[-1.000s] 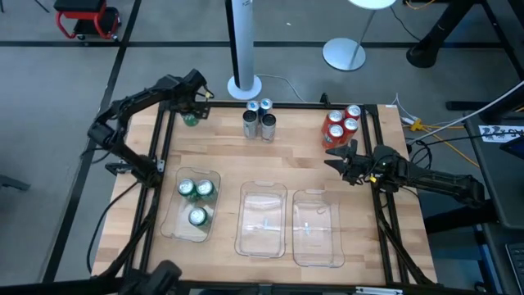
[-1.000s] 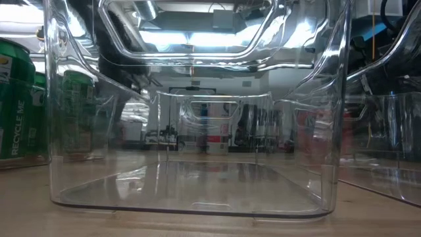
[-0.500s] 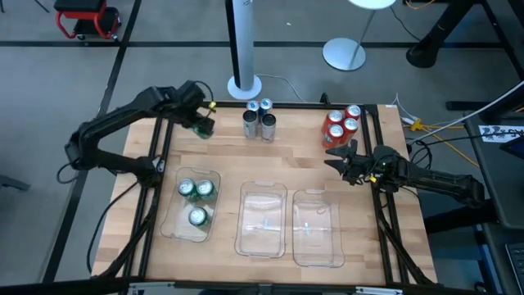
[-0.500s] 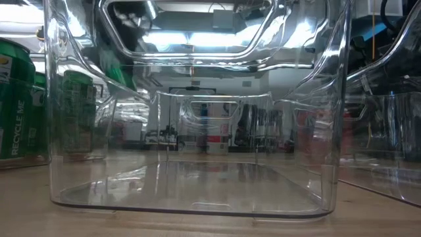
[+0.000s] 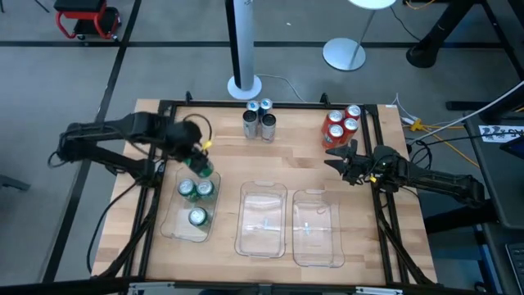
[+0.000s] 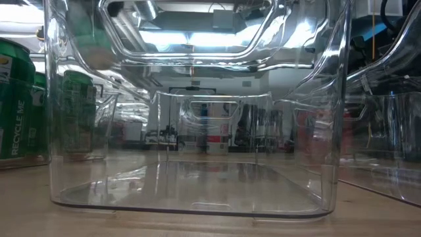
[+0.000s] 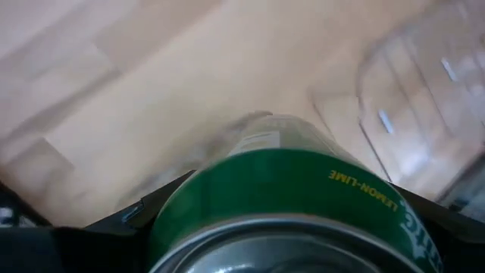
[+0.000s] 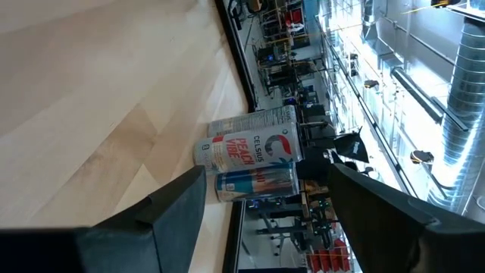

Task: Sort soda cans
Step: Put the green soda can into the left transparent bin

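Three small green soda cans [image 5: 196, 197] already sit in the clear plastic tray on the left [image 5: 175, 229], the left gripper [image 5: 199, 161], jaws clamped on the fourth green can [image 7: 295, 189], has swung from the wooden surface's [image 5: 295, 156] far corner to just over that tray, while the silver-grey cans [image 5: 259, 120] and red cans [image 5: 341, 124] wait and the right gripper [image 5: 340, 158] idles with jaws apart.

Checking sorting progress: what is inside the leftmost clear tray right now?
Three green cans stand in the left tray. The left gripper holds a fourth green can above its far end, covering what lies beneath.
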Robot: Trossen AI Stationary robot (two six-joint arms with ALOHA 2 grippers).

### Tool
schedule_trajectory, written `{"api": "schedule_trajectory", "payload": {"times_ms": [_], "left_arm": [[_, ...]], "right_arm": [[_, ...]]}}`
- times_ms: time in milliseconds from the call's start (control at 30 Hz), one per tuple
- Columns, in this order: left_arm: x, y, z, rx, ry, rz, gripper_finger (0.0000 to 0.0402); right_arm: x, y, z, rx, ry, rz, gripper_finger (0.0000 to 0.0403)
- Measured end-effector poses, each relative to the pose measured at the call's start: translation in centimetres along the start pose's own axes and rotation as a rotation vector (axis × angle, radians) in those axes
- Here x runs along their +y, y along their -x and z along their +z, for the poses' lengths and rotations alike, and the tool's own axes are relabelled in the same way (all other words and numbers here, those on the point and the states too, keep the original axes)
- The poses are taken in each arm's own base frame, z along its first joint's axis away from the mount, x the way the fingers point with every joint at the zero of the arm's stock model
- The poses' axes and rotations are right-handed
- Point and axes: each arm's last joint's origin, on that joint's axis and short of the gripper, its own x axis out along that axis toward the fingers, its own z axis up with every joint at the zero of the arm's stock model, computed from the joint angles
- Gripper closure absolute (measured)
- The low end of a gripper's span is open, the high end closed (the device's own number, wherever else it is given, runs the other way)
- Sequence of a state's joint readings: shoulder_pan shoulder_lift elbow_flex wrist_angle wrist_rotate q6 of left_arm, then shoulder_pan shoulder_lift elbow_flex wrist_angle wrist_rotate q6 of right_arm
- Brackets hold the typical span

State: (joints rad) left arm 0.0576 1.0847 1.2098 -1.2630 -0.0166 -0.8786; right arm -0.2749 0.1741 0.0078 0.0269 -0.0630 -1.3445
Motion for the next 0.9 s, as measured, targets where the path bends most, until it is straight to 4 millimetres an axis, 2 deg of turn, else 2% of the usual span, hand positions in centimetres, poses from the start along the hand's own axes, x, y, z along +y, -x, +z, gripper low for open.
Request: {"api": "schedule_trajectory", "payload": {"times_ms": [133,400,700,800,900], "left_arm": [[-1.1,0.1,-1.7,0.045,-0.026,-0.022,0.0098],[-2.3,0.6,-5.5,0.15,0.034,-0.005,0.0098],[-2.5,1.0,-9.6,0.196,0.072,0.109,0.0098],[-3.0,0.7,-10.7,0.192,0.063,0.134,0.0098],[-3.3,-0.4,-11.9,0.197,0.053,0.184,0.0098]], "right_arm": [[0.0,0.0,0.0,0.001,0.004,0.0,0.0125],[0.0,0.0,0.0,0.001,0.004,0.0,0.0125],[0.0,0.0,0.0,0.002,0.008,0.0,0.0125],[0.0,0.0,0.0,0.002,0.008,0.0,0.0125],[0.0,0.0,0.0,0.002,0.008,0.0,0.0125]]}}
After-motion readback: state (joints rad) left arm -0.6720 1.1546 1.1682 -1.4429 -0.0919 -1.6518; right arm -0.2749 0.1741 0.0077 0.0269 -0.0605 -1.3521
